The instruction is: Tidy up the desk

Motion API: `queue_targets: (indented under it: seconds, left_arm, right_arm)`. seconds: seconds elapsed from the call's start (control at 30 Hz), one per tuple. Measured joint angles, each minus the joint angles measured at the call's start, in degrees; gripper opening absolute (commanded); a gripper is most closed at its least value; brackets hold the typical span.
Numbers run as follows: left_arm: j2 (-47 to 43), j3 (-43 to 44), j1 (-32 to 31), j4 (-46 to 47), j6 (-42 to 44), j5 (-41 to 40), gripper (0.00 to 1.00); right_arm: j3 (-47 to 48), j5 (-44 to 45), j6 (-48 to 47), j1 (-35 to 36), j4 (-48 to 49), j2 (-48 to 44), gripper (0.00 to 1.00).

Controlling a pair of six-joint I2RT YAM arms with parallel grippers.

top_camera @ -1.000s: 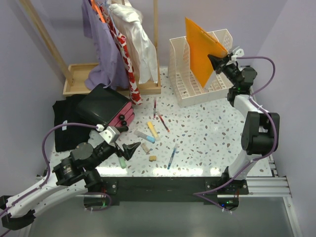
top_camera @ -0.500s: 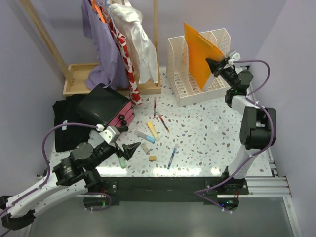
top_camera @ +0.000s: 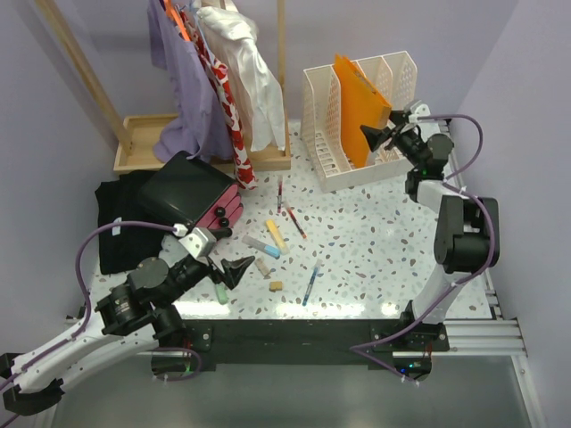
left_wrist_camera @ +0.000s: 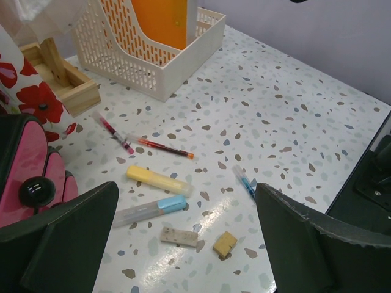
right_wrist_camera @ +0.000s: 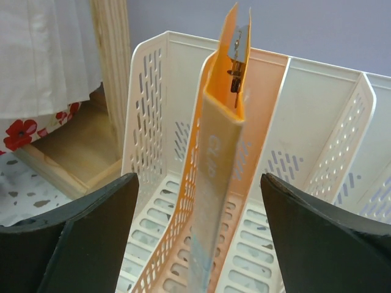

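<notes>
Ahead of both arm bases stretches the white speckled terrazzo desk (top_camera: pixel 375 241). A cream slotted plastic file rack (top_camera: pixel 319 116) on its far right holds an upright orange paper folder (top_camera: pixel 361 89). The right gripper (top_camera: pixel 373 138) is spread wide near the folder's edge, gripping nothing. The left gripper (top_camera: pixel 237 271) is likewise spread, above a yellow highlighter (left_wrist_camera: pixel 157 180).

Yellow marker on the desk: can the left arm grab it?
Probably yes. The yellow marker lies flat on the desk just ahead of the left tool, whose jaws stand wide open. Nothing covers it, though a blue marker lies close beside.
</notes>
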Motion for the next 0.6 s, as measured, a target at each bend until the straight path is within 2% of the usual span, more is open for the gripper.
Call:
queue_targets:
  seconds: [0.17, 0.3, 0.6]
  left_arm:
    - [1.60, -0.39, 0.00, 1.09, -4.17, -1.11, 1.00]
    - [7.19, 2.21, 0.00, 0.55, -7.93, -1.31, 1.00]
    - [23.52, 19.61, 0.00, -6.10, -15.41, -1.11, 0.99]
  right_arm:
    - [1.27, 2.89, -6.23, -0.02, -20.35, -10.32, 0.96]
    - [4.55, 5.33, -11.63, -0.11, -36.61, -19.26, 0.97]
    - [8.22, 4.96, -19.80, -0.33, -73.59, -37.38, 0.99]
